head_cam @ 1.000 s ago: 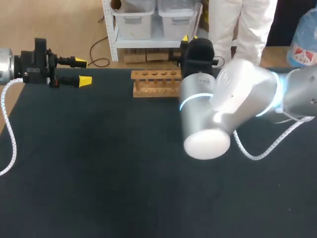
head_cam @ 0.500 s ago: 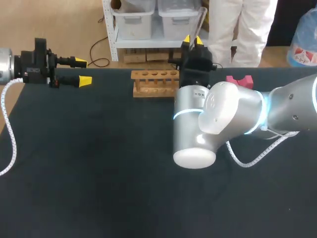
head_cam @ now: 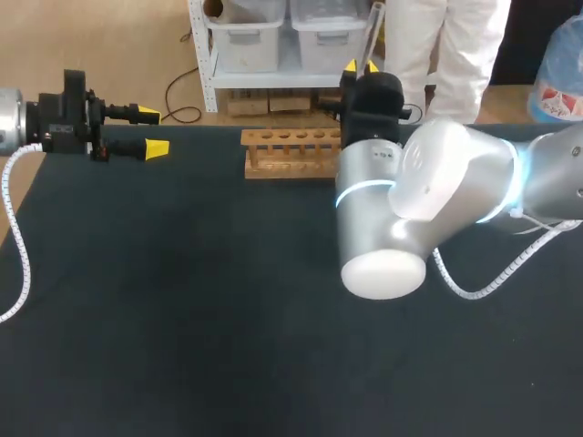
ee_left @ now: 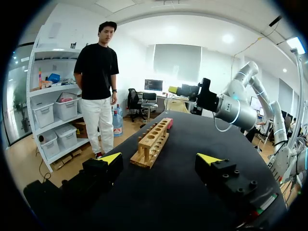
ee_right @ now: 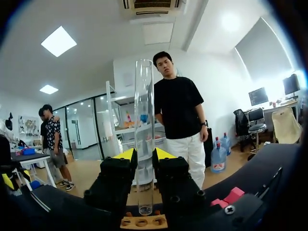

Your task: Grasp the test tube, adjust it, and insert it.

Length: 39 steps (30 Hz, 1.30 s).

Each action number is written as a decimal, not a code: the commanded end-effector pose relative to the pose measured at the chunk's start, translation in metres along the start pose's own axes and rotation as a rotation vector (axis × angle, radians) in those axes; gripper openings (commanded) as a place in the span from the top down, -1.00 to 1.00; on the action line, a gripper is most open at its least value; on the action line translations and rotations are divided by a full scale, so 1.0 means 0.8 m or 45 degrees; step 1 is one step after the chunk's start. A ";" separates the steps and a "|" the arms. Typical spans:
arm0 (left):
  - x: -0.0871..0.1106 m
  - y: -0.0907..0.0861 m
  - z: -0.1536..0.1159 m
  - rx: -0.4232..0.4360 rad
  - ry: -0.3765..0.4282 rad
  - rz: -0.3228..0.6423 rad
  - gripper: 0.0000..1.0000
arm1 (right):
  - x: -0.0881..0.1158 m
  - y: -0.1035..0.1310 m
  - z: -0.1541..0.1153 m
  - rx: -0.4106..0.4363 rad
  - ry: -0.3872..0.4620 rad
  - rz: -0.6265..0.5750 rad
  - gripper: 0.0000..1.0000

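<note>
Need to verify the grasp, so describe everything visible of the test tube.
The test tube is a long, clear, empty-looking cylinder with an open top and rounded bottom. It stands upright, clamped at its lower half between the yellow-tipped fingers of the right pincer. Its bottom hangs just above the wooden rack, not yet inserted.

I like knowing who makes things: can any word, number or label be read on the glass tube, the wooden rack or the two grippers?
None can be read in these views.
The test tube: clear glass, no marks.
The wooden rack: bare wood, no label.
The left gripper and right gripper: no print shows.
</note>
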<state>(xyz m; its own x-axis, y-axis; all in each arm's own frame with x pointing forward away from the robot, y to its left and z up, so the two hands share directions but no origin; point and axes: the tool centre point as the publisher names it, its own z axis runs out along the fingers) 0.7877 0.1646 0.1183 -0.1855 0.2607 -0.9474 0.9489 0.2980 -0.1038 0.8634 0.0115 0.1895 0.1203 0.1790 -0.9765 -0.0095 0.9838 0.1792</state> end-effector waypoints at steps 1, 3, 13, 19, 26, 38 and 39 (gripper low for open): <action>0.002 -0.001 0.000 -0.004 -0.006 0.004 -1.00 | 0.000 -0.001 -0.003 -0.389 0.014 -0.010 1.00; 0.002 -0.001 0.000 -0.004 -0.006 0.004 -1.00 | 0.003 0.001 -0.004 -0.395 0.018 -0.020 1.00; 0.002 -0.001 0.000 -0.004 -0.006 0.004 -1.00 | 0.021 0.015 -0.012 -0.445 0.068 -0.014 1.00; 0.002 -0.001 0.000 -0.004 -0.006 0.004 -1.00 | 0.030 0.018 -0.016 -0.463 0.088 -0.013 1.00; 0.002 -0.001 0.000 -0.004 -0.006 0.004 -1.00 | 0.040 0.015 -0.013 -0.471 0.105 -0.036 1.00; 0.002 -0.001 0.000 -0.004 -0.006 0.004 -1.00 | 0.051 0.016 -0.005 -0.479 0.114 -0.041 1.00; 0.002 -0.001 0.000 -0.004 -0.006 0.004 -1.00 | 0.052 0.016 -0.004 -0.479 0.114 -0.040 1.00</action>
<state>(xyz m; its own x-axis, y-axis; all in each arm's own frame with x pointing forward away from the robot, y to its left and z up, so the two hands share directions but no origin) 0.7877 0.1646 0.1183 -0.1855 0.2606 -0.9474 0.9489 0.2981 -0.1038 0.8608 0.0336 0.1527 0.0364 0.1304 -0.9908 -0.0404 0.9908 0.1289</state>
